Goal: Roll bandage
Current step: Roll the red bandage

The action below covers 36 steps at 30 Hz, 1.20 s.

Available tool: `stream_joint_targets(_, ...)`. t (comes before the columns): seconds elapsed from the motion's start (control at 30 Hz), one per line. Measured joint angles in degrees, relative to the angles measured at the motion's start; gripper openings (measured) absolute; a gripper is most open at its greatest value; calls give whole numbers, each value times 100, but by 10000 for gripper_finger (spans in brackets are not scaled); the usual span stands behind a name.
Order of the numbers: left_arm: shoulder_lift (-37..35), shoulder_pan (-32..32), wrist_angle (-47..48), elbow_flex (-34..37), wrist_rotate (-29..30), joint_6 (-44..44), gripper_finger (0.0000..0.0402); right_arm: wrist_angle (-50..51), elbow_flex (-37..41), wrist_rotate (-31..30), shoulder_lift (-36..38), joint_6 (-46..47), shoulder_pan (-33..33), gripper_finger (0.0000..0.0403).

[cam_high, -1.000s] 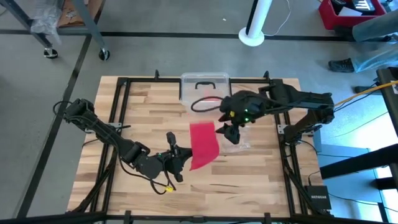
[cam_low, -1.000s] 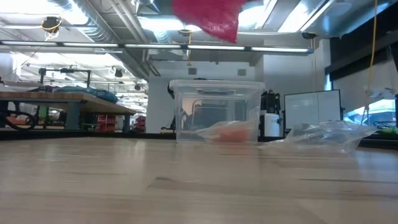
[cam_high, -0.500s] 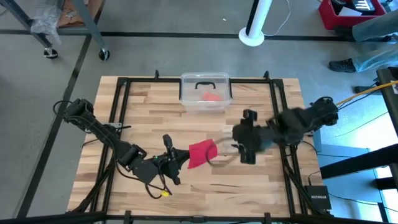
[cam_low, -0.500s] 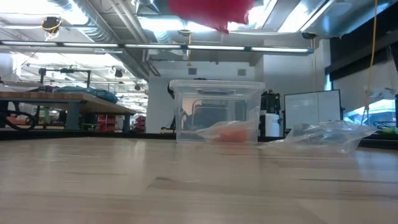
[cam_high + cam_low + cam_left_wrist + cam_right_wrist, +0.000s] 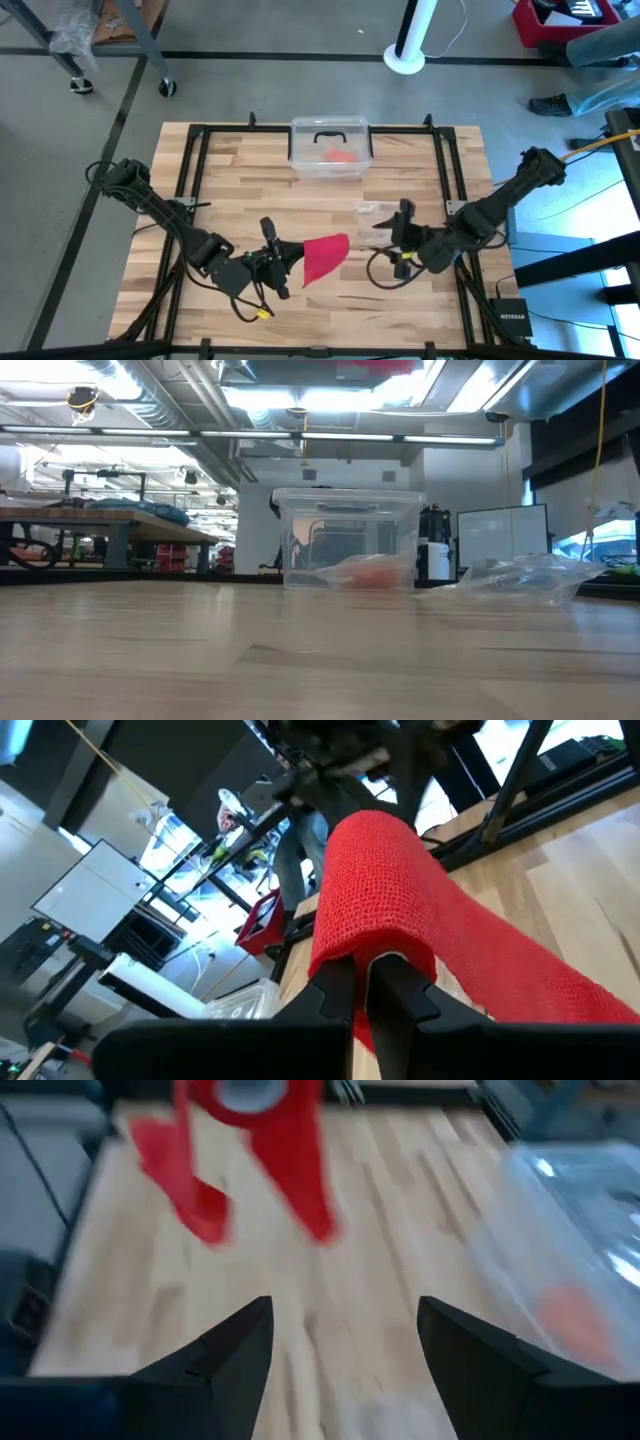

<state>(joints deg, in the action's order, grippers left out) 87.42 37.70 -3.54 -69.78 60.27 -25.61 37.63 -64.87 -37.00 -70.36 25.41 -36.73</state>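
The red bandage (image 5: 323,259) is held up at my left gripper (image 5: 283,256), at the table's near middle. In the left wrist view it shows as a wound loop (image 5: 371,885) with a band (image 5: 520,975) running off it. In the right wrist view its loop (image 5: 250,1102) and two tails hang above the wood. In the low view only its lower edge (image 5: 372,367) shows, at the top of the picture. My right gripper (image 5: 403,236) is open and empty to the right of the bandage, with its fingers wide apart in its own wrist view (image 5: 345,1342). My left gripper has its two shut fingers (image 5: 340,992) on the bandage's wound loop (image 5: 372,935), which sits over the fingertips and hides them. The fingers come level from the table's left. The bandage is lifted clear of the table, and its loose tails (image 5: 305,1185) hang slack below.
A clear plastic bin (image 5: 330,149) holding an orange-red lump (image 5: 342,155) stands at the far middle. A crinkly clear bag (image 5: 378,211) lies just beyond my right gripper. A person's legs (image 5: 590,90) show off the table at the far right.
My right gripper has gone toward the table's near right. The bandage still hangs from my left gripper. Its lower edge has risen.
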Motion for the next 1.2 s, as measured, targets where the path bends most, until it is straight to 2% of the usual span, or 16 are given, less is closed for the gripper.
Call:
stream_joint_targets(0.13, 0, -34, -12, 0, 0, -5, 4, -2400, 1339, 13, 124, -645, 0, 250)
stream_joint_targets(0.27, 0, -36, -10, 0, 0, -35, 4, -3837, 2064, 393, -74, -657, 8, 250)
stream_joint_targets(0.47, 0, -30, -17, 0, -2, -28, 4, -4147, 2193, 360, -512, -799, 131, 250)
stream_joint_targets(0.6, 0, -39, -104, 0, -91, -5, 4, -4895, 2193, 218, -900, -1378, 244, 250)
stream_joint_targets(0.77, 1, -66, -184, 0, -357, 9, 4, -5576, 2192, 556, -1174, -1791, 352, 248)
stream_joint_targets(1.0, 2, -101, -203, 2, -489, 150, 4, -6029, 2191, 515, -1197, -1843, 401, 221)
stream_joint_targets(1.2, 2, -129, -350, 2, -503, 148, 4, -6370, 2180, 727, -1364, -1858, 424, 197)
